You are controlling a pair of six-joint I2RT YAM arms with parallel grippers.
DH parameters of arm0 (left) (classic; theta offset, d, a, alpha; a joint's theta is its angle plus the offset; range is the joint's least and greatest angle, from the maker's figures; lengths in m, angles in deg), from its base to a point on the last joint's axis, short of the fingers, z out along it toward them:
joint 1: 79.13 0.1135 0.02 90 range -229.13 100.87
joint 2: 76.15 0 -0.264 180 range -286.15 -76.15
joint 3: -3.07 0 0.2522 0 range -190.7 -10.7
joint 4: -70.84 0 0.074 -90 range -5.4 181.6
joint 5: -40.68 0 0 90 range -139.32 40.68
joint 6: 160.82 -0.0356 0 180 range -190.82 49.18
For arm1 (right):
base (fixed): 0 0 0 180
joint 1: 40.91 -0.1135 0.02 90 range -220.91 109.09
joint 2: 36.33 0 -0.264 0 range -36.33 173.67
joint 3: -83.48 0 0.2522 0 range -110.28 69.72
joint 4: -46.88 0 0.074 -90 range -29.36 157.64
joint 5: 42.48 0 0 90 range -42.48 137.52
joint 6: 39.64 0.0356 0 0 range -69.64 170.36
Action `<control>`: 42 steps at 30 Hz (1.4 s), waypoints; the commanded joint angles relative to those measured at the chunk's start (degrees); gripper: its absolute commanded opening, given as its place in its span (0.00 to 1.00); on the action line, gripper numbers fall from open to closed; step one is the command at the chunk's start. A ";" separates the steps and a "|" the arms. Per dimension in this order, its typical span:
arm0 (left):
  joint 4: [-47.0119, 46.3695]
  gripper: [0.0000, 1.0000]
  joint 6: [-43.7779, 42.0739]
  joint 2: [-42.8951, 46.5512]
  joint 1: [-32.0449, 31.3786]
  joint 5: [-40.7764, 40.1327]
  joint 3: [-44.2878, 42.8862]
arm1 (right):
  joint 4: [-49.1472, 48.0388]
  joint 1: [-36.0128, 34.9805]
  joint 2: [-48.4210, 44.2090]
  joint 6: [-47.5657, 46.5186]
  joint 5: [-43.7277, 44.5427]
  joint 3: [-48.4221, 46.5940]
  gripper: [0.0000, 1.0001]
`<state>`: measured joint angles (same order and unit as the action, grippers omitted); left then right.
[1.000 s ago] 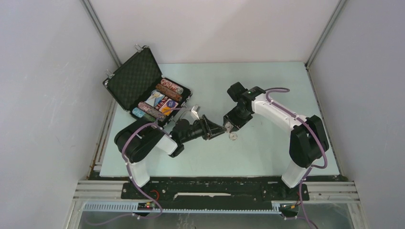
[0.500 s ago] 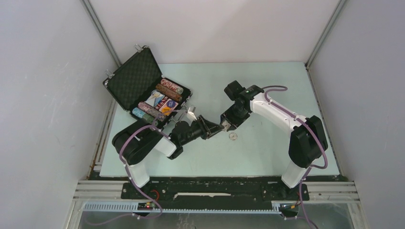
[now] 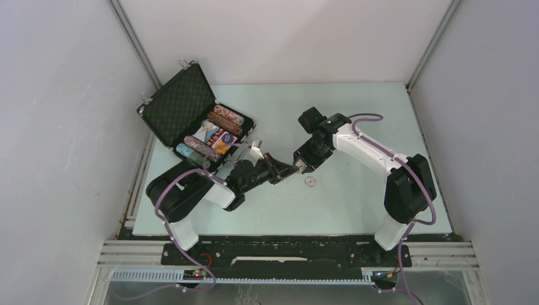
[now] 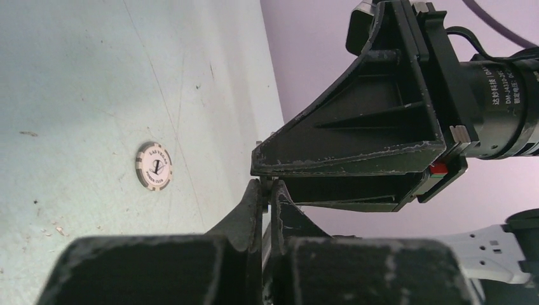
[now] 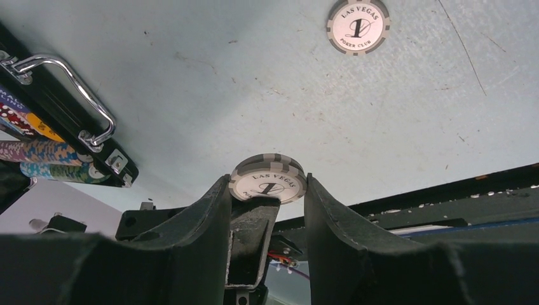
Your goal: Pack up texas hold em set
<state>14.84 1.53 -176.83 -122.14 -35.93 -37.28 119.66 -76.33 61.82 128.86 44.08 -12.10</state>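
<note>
While the case (image 3: 191,114) stands open, both grippers are met to its right. The left gripper (image 4: 266,184) has been closed within the last second, its fingers pressed together at the chip stack (image 5: 267,180) — a pinch not confirmable. That stack is clamped by the right gripper (image 5: 267,194). One loose chip (image 4: 154,166) lies farther right, unpacked — a handover is judged under way.

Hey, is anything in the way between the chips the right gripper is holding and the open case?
Yes. The left gripper and its arm lie directly between the chips in the right gripper and the case. Its shut tips sit right at the right gripper's fingers.
</note>
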 commanded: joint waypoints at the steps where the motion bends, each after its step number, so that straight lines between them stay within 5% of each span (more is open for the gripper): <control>1: 5.40 0.00 -9.01 4.91 -0.33 -1.67 -3.37 | -0.92 -0.32 -2.18 -1.72 0.80 -1.14 0.26; 7: 9.45 0.00 -11.98 7.33 -0.14 -2.17 -3.83 | -8.55 -0.04 -5.20 -8.43 0.58 1.30 0.82; 10: 13.17 0.00 -13.42 8.09 0.62 -1.31 -5.04 | -10.59 1.21 -7.22 -14.31 0.97 1.37 0.99; 19: 44.43 0.00 -29.61 13.50 5.03 -4.26 -16.05 | -25.45 13.18 -22.77 -40.31 -3.06 12.93 1.00; 24: 69.44 0.00 -46.82 10.27 11.35 -5.66 -32.54 | -27.29 16.91 -27.90 -48.48 -0.57 18.93 1.00; 28: 88.11 0.00 -58.77 3.56 14.07 -16.69 -48.32 | -29.44 20.28 -30.11 -50.02 -3.87 23.59 1.00; 42: 103.28 0.00 -72.16 -15.00 21.90 -25.98 -72.10 | -33.77 24.68 -33.41 -51.69 -7.84 30.79 0.98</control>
<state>113.72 -65.17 -189.57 -101.50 -58.73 -102.85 89.33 -52.76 30.17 79.31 37.48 18.48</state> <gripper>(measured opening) 0.025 0.982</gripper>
